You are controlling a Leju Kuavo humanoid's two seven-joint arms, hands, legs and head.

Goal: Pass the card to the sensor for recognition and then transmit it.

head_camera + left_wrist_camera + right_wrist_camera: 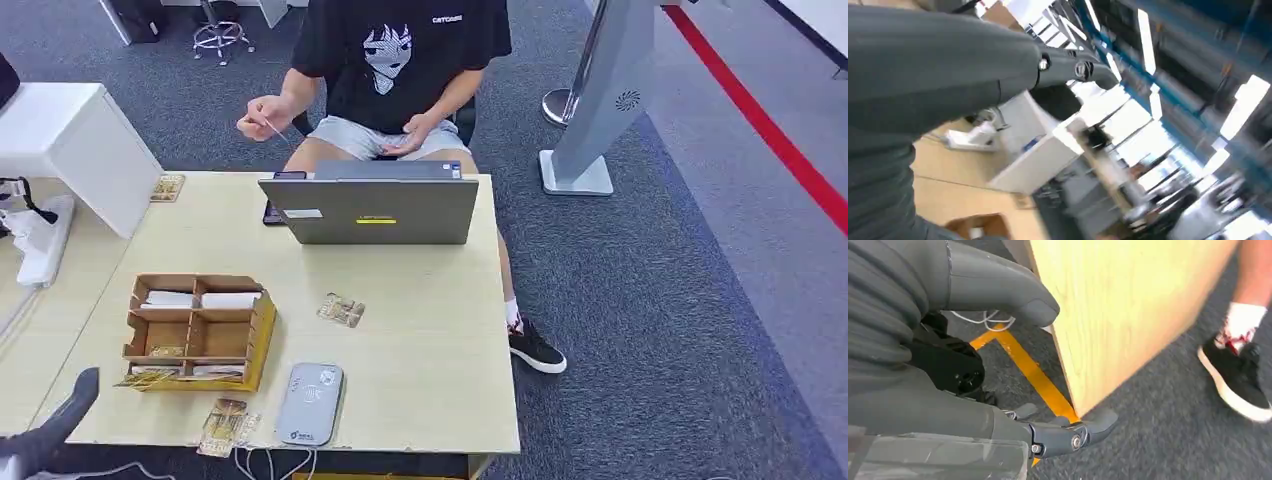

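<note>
sensor (310, 403), 1, laptop (372, 207), 1

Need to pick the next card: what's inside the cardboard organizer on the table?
The cardboard organizer holds white cards in its two far compartments and gold-patterned cards nearer the robot. The dividers hide how deep each stack goes.

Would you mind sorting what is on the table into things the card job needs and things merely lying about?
Job: grey rounded card sensor; gold cards by it; loose gold cards mid-table; brown cardboard card organiser.

Lying about: grey laptop; white box.
</note>
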